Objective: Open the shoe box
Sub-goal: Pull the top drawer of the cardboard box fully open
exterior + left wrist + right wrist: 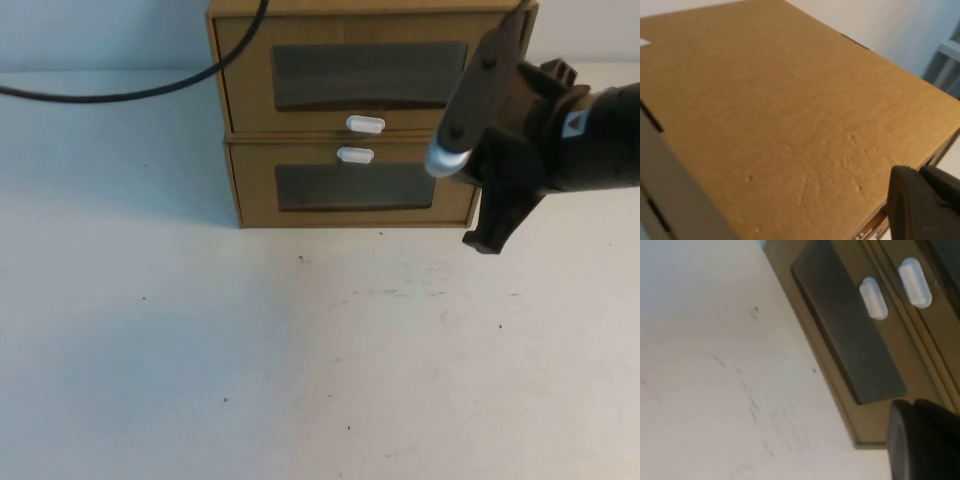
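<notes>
Closest to the lens is the right arm (590,140), a big black lump coming in from the right and blocking the right ends of both boxes. Its right gripper (918,415) is clamped fully closed with nothing in it, hanging low over the table just off the lower box's front right corner; can't tell if it touches the cardboard. The white table (200,350) fills most of the high view, scuffed and speckled. At its far edge, roughly centre, are two stacked cardboard drawer-type boxes: the upper shoe box (370,28), its top cut off by the frame, and the lower shoe box (352,216) under it. Both drawers look pushed in. Each front has a dark window (370,75), and whatever's behind it is impossible to make out. The left gripper (920,200) only shows as a dark corner in its wrist view, hovering over the plain brown box top near an edge, its two halves seemingly pressed together. A black cable (130,92) crosses the table from the left and leaves the frame above the upper box. The white upper handle (365,124) sits just above the lower handle (355,155). There's a tiny white sticker (572,125) on the arm, too small to read.
</notes>
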Robot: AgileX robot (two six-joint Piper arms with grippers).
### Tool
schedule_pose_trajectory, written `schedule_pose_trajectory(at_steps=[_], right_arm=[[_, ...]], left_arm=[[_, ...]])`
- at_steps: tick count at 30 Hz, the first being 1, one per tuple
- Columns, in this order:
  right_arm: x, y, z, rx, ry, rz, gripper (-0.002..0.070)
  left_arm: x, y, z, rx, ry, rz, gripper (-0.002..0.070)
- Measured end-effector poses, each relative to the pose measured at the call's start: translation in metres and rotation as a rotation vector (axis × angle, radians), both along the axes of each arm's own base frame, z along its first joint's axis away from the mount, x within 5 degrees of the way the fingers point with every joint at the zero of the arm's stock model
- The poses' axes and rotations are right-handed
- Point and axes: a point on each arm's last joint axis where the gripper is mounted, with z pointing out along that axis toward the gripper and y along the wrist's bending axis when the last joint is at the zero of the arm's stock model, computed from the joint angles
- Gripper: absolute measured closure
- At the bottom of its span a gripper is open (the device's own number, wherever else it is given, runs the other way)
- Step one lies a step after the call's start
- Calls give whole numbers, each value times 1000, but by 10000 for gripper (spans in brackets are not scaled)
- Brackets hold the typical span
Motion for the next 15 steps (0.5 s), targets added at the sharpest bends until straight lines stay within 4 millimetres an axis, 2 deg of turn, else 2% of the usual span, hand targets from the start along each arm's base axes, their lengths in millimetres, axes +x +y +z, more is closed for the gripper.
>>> schedule_pose_trajectory(at_steps=[3,7,12,15], right_arm=[[11,8,2,-162,-103,-31,690],[28,17,16,-268,-244,-113,690],[32,38,31,-437,-503,-93,689],[30,52,43,-452,-686,-89,690]], left_arm=[[26,-10,-8,-38,74,-70,680],[55,-16,-23,-76,140,-80,680],[70,-21,-36,-104,191,-67,680],[72,-28,-45,-105,224,-81,680]])
